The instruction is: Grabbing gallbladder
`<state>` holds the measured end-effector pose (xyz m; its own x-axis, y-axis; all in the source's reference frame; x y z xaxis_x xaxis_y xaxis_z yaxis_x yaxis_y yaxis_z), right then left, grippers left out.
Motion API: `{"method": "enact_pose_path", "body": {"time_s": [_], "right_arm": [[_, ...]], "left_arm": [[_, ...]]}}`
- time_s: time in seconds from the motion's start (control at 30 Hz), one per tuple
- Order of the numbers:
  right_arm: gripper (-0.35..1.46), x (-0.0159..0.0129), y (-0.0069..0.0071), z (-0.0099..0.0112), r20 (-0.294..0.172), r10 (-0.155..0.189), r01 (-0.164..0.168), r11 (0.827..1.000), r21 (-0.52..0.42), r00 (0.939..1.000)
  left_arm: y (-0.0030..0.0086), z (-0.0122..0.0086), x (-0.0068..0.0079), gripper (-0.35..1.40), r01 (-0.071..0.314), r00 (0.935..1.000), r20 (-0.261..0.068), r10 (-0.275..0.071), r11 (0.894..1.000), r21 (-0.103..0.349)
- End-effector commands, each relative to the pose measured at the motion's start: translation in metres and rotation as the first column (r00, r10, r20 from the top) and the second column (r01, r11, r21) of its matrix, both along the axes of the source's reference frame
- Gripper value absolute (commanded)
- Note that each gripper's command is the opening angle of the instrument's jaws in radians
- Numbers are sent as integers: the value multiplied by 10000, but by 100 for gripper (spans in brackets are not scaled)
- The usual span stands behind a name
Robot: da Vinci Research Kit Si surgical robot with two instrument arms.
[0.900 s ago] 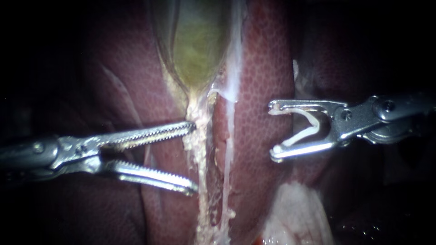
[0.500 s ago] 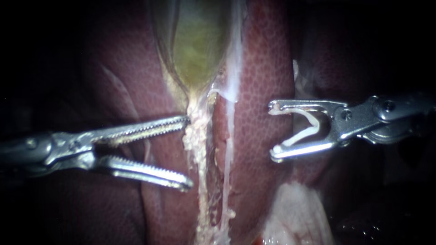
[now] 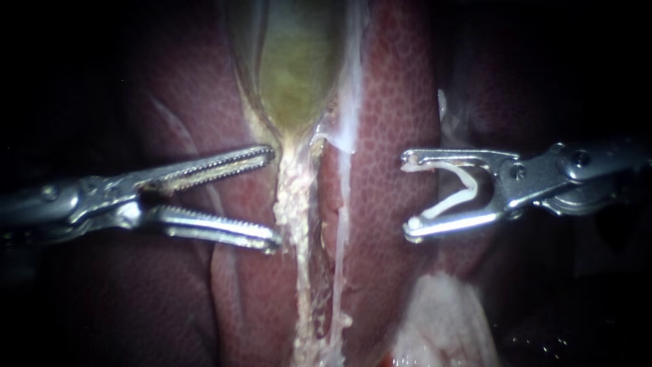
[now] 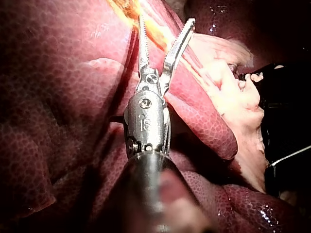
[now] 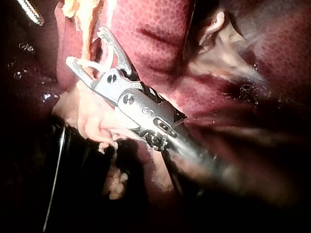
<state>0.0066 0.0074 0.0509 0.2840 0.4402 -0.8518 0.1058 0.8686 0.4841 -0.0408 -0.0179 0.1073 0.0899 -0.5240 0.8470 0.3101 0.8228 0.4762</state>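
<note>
Pale tissue and liver [image 3: 387, 136] between left instrument [image 3: 273, 198] and right instrument's [image 3: 409, 196] clip [image 3: 448, 202]

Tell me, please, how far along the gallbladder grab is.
Done: the left tool sits at the narrow lower end of the gallbladder. In hand: its jaws are open there, gripping nothing yet. Left: closing them on the tissue. The right tool hangs apart over the liver, holding a clip.

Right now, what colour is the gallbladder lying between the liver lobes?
The gallbladder is yellowish green with a paler rim. The endoscope view shows it best.
</note>
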Motion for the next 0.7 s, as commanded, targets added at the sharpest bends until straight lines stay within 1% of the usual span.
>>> {"method": "enact_pose_path", "body": {"time_s": [0.03,0.13,0.23,0.3,0.5,0.63,0.67,0.7], "right_arm": [[57,0,0,0,-1,-2,2,10000,1,10000],[57,0,0,0,-1,-2,2,10000,1,10000],[57,0,0,0,-3,-4,4,10000,0,10000],[57,0,0,-1,-5,-7,7,10000,0,10000],[57,0,-1,-1,-5,-8,8,10000,0,10000],[57,0,-1,-1,-5,-7,7,10000,0,10000],[57,0,-1,-1,-5,-7,7,10000,0,10000],[57,0,-1,-1,-5,-7,7,10000,0,10000]], "left_arm": [[-2,3,-3,54,73,10000,-22,-73,9999,71],[-2,8,-10,53,280,9996,-97,-278,9994,205],[-2,12,-12,48,494,9987,-161,-489,9984,284],[-1,17,-12,48,646,9977,-250,-637,9972,384],[4,32,-7,44,851,9953,-513,-822,9947,570],[3,39,-3,27,905,9940,-679,-855,9930,754],[2,39,-2,9,942,9937,-689,-884,9918,866],[2,39,0,1,958,9935,-708,-894,9911,928]]}}
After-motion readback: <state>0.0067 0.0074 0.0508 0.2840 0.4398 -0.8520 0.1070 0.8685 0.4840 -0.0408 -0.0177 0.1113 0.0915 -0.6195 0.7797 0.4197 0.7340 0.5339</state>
